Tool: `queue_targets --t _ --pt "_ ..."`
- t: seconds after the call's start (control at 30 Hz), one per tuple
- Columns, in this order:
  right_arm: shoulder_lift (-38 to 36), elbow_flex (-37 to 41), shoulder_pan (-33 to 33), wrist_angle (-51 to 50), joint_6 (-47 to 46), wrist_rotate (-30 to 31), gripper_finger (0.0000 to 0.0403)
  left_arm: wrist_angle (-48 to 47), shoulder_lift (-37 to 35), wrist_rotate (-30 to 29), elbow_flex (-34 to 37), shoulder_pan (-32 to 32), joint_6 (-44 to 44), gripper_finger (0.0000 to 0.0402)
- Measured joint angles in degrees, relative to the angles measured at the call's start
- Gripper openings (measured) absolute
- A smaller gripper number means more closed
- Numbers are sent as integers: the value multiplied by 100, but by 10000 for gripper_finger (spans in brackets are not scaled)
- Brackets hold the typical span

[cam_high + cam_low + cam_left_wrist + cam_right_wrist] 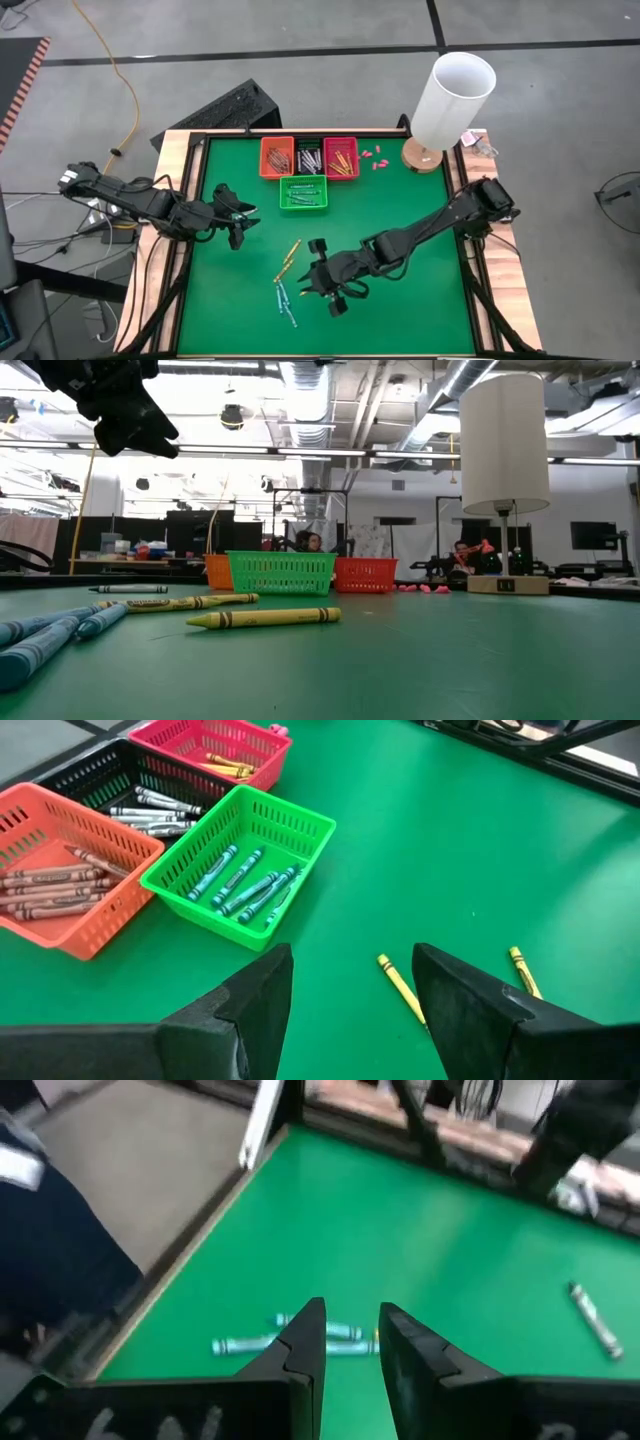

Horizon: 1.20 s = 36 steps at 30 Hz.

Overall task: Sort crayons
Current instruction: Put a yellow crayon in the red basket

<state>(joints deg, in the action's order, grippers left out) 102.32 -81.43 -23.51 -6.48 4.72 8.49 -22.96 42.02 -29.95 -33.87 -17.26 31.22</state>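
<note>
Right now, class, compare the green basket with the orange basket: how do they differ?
The green basket holds blue-teal crayons; the orange basket holds reddish-brown crayons. The green basket sits alone, in front of the row and nearer the table's middle; the orange basket forms the left end of the row in the high view. Both are small slatted tubs.

blue crayons [40, 640] cut off at low view's edge

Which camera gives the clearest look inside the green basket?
The left wrist view: the green basket is seen from above and close, blue crayons inside. The high view shows it small; the low view shows only its side wall; the right wrist view misses it.
</note>
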Motion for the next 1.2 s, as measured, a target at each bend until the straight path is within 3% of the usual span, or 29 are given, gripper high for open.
queue_targets --t 1.2 --pt "1302 17 79 -770 -319 41 91 -239 0 7 2 0 118 197"
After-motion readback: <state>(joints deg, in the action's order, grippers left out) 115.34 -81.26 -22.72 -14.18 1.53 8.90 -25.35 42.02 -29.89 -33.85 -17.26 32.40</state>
